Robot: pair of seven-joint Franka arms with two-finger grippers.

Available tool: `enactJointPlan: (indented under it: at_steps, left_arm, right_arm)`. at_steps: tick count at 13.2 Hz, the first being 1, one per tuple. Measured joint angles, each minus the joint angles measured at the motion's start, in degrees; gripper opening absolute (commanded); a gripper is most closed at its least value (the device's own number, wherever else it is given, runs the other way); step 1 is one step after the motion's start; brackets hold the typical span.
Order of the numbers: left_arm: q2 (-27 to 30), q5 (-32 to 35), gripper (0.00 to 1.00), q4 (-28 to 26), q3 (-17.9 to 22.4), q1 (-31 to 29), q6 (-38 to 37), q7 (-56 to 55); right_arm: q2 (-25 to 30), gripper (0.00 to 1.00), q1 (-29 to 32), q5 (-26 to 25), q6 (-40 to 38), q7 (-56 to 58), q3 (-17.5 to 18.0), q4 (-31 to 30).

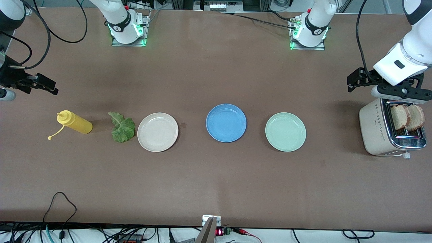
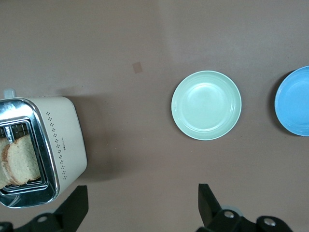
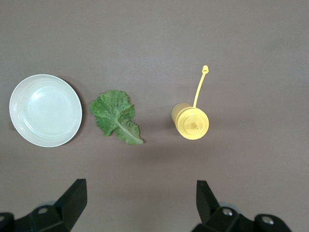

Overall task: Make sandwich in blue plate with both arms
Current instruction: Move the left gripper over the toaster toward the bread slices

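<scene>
Plates, 3 in a row across mid-table: beige plate (image 1: 157,132), blue plate (image 1: 226,123), green plate (image 1: 285,132); blue sits between the other two, bare, w/ nothing on it. Bread slices (image 1: 407,116), 2, stand upright in the slots of 1 toaster (image 1: 374,128) at my left arm's end of the table, well apart from the blue plate. Lettuce (image 1: 122,127), 1 leaf, lies flat on the table just beside the beige plate, toward my right arm's end. Bottle (image 1: 75,123), 1, yellow, stands past the lettuce, its cap hanging off on a strap. Toaster side carries a dotted pattern & a small mark, too small to read. My left gripper (image 2: 140,205) hangs above the toaster, jaws spread wide, holding nothing. My right gripper (image 3: 139,203) hangs above the table's edge near the bottle, jaws likewise spread, nothing held.
</scene>
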State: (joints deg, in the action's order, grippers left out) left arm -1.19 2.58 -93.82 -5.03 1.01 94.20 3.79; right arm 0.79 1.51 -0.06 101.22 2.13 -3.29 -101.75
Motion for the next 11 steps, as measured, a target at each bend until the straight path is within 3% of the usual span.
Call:
enactJointPlan:
  at_steps: [11]
  left_arm:
    - [-1.4,0.0,1.0,-0.1,0.1,-0.1,-2.8,0.0]
  right_arm:
    - [0.1,1.0,-0.2,0.0,0.2,0.0,0.8,-0.3]
